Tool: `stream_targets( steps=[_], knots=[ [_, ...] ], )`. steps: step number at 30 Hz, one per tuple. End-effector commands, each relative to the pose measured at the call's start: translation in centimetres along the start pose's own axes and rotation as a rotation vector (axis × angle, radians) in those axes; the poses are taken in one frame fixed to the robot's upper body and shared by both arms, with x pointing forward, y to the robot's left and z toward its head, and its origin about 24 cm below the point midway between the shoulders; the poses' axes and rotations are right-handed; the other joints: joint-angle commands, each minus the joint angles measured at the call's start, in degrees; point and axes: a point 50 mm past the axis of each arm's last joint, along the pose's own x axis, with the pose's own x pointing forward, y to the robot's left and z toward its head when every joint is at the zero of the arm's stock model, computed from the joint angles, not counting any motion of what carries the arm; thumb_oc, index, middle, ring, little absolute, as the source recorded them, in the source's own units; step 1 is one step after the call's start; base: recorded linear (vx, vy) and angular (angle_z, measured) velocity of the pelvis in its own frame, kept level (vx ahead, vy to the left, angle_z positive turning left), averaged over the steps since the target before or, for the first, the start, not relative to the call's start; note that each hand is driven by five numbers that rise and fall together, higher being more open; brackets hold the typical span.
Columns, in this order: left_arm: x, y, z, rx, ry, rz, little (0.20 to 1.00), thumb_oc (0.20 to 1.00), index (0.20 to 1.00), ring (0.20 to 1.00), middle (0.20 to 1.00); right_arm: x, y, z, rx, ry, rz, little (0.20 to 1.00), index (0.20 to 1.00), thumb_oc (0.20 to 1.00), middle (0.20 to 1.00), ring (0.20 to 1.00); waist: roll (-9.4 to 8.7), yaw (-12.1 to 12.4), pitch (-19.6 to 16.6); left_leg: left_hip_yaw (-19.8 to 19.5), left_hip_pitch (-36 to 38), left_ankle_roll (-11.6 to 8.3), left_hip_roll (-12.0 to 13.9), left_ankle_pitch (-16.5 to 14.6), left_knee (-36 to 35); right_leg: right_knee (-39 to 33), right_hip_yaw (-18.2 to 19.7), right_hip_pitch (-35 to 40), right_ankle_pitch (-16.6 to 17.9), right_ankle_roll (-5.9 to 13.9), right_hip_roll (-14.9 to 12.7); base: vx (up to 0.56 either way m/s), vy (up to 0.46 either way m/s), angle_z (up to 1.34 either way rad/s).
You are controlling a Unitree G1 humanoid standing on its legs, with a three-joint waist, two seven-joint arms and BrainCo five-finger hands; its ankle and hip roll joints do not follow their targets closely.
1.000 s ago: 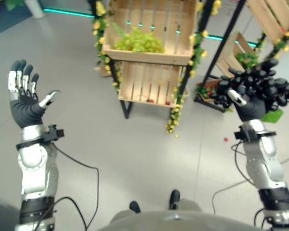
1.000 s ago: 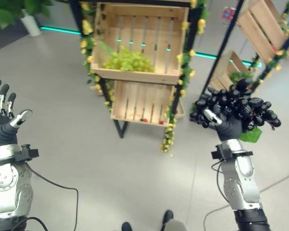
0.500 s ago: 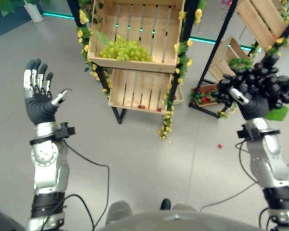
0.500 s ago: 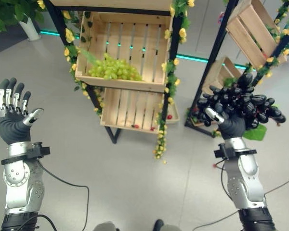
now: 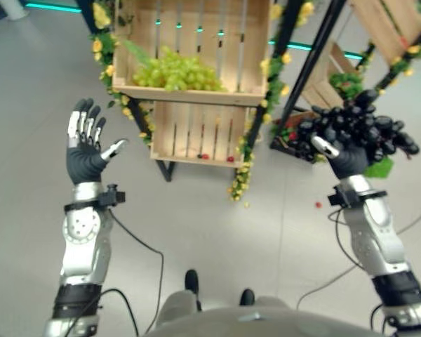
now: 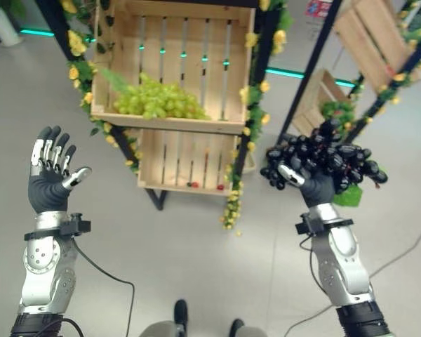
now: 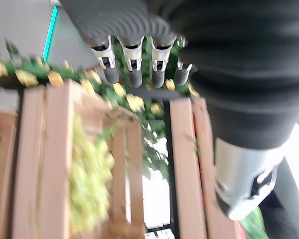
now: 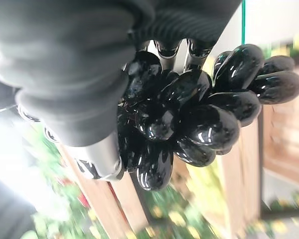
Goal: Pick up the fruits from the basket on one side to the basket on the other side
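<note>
Right robot hand (image 6: pixel 316 186) is raised with fingers curled round a bunch of black grapes (image 6: pixel 330 160). Left robot hand (image 6: pixel 49 179) is up, fingers spread, empty. Between and beyond them, green grapes (image 6: pixel 154 104) lie in a wooden crate (image 6: pixel 217 49).

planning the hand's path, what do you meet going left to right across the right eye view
left hand, open and empty → green grapes in the upper wooden crate → black grapes held up in the right hand
</note>
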Motion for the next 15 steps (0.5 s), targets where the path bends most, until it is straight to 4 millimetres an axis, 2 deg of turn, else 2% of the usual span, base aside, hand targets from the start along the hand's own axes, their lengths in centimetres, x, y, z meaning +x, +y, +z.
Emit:
stream_targets(
  steps=[1, 9, 15],
  knots=[
    [-0.1, 0.4, -0.4, 0.053, 0.015, -0.015, 1.000, 1.000, 1.000, 1.000, 1.000, 3.6, 1.9, 3.1, -0.044, -0.194, 0.080, 0.200, 0.200, 0.200, 0.200, 0.200, -1.94, 1.21, -2.36, 1.11, 2.27, -1.79, 1.61, -6.17, 3.33, 0.43, -1.67, -0.22, -0.19, 1.00, 1.46, 0.03, 0.034, 0.19],
    [-0.6, 0.1, -2.2, 0.065, 0.107, -0.023, 1.000, 1.000, 1.000, 1.000, 1.000, 8.1, 6.1, 3.2, -0.093, -0.219, 0.187, 0.200, 0.200, 0.200, 0.200, 0.200, -2.59, 3.85, -1.91, 0.84, 2.90, -0.95, 0.90, -5.99, 0.74, -0.86, -1.83, -0.60, 0.51, 1.55, 1.50, 0.02, 0.033, 0.09],
    [-0.8, -0.3, -2.6, 0.067, 0.132, -0.052, 1.000, 1.000, 1.000, 1.000, 1.000, 9.4, 6.5, 3.5, -0.132, -0.218, 0.193, 0.200, 0.200, 0.200, 0.200, 0.200, -3.44, 5.11, -1.52, -0.25, 2.70, -0.90, 0.64, -5.36, -0.12, -1.98, -2.69, -0.66, 1.19, 1.62, 1.72, 0.00, 0.007, 0.03]
  ],
)
